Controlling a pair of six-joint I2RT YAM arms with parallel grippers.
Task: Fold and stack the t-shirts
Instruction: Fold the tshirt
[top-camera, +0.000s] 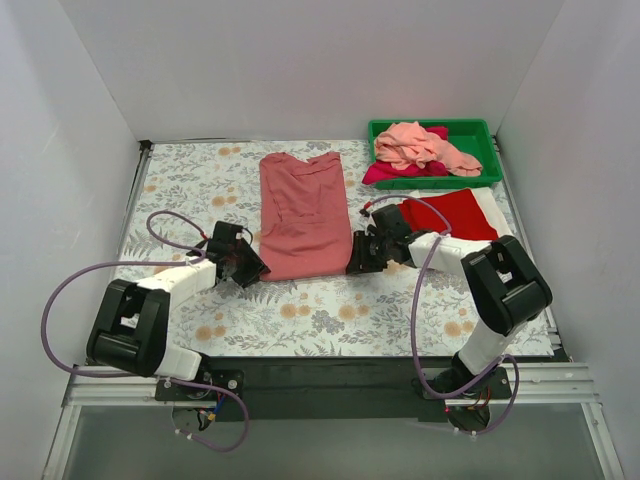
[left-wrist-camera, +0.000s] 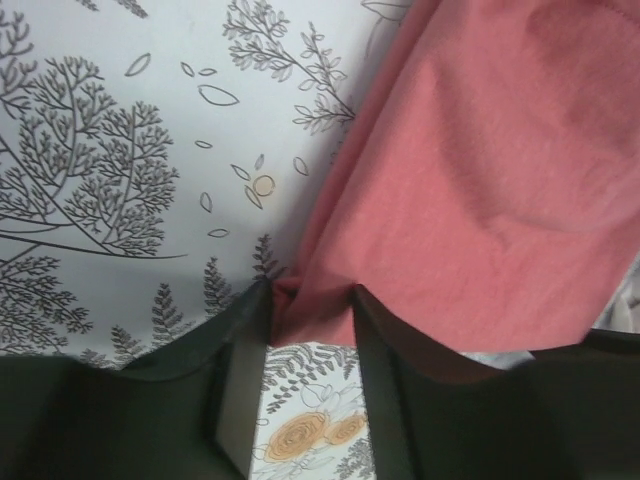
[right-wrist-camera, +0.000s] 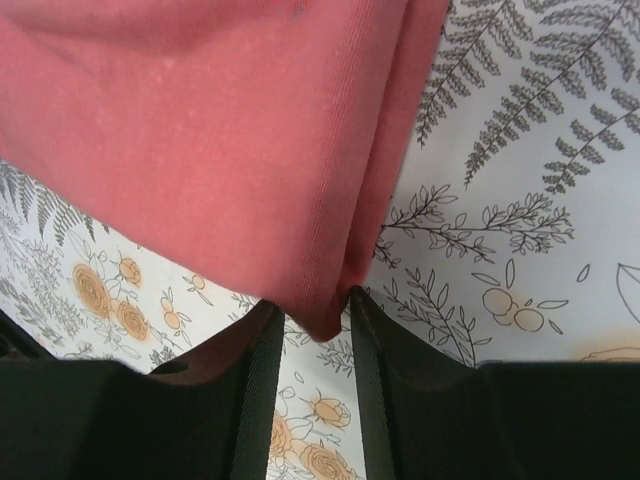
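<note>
Dusty rose t-shirt (top-camera: 303, 215) lies mid-table as a long narrow strip, sides apparently folded in, collar end far from the arms and hem end near them. At the near left corner of that hem, the left end effector (top-camera: 243, 262) is closing on the cloth; the left wrist view shows the corner (left-wrist-camera: 287, 297) bunched between its fingers just above the floral table (top-camera: 200, 180). At the near right corner, the right end effector (top-camera: 362, 255) is closing on the same shirt, its corner (right-wrist-camera: 322, 318) between the two fingers.

Further right, a bright red t-shirt (top-camera: 455, 212) lies flat on a white t-shirt (top-camera: 492, 205), and beyond them the green bin (top-camera: 480, 130) holds a crumpled salmon pink t-shirt (top-camera: 420, 147) over a magenta t-shirt (top-camera: 385, 172).

The step in hand looks like the crosswise fold. Next, both arms probably need to lift together and carry the hem toward the collar, keeping pace so the edge stays straight.
</note>
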